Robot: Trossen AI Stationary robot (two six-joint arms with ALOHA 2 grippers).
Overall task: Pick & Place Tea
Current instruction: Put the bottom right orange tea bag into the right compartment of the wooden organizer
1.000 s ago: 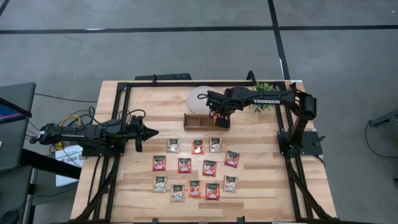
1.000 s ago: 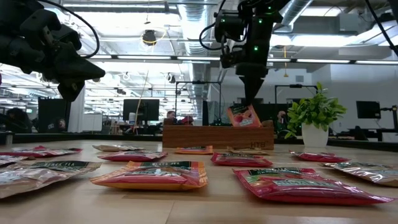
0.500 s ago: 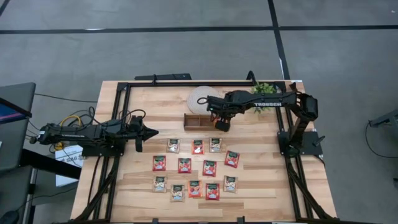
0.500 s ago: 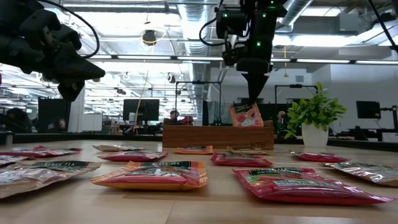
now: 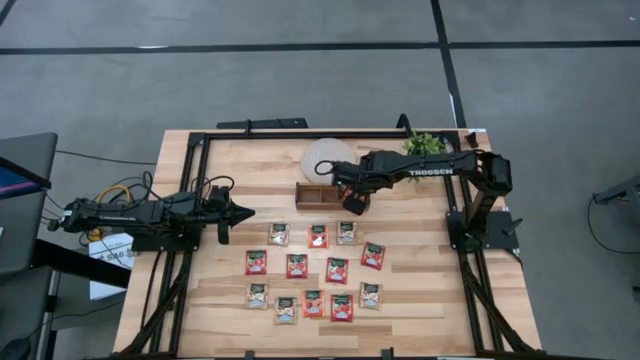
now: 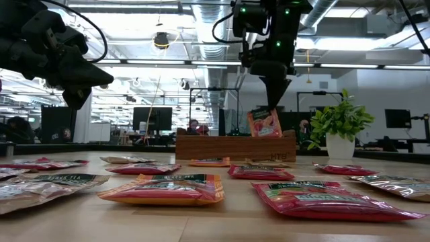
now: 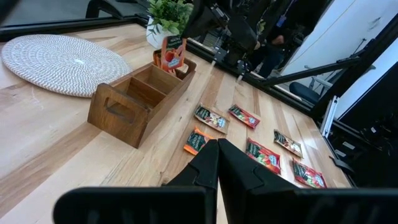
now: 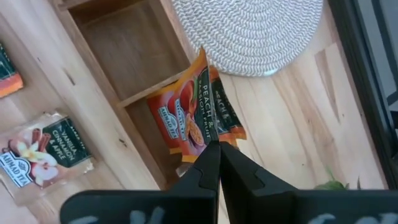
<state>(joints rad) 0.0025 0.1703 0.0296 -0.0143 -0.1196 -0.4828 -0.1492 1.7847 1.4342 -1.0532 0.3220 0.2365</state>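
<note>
Over the wooden tray [image 5: 318, 194], at its three o'clock end, a red sachet [image 6: 264, 123] is pinched upright by the right gripper [image 6: 272, 105]; left gripper [image 5: 243, 212], jaws closed empty, is parked at nine o'clock, loose sachets [image 5: 337, 270] are spread at six o'clock

Mostly red sachets [image 5: 337, 270] with pale labels, a few beige ones [image 5: 278, 234] with green print, a brown wooden tray [image 5: 318, 194], a whitish woven mat [image 5: 322, 156], all on a light wood table [image 5: 420, 290].
</note>
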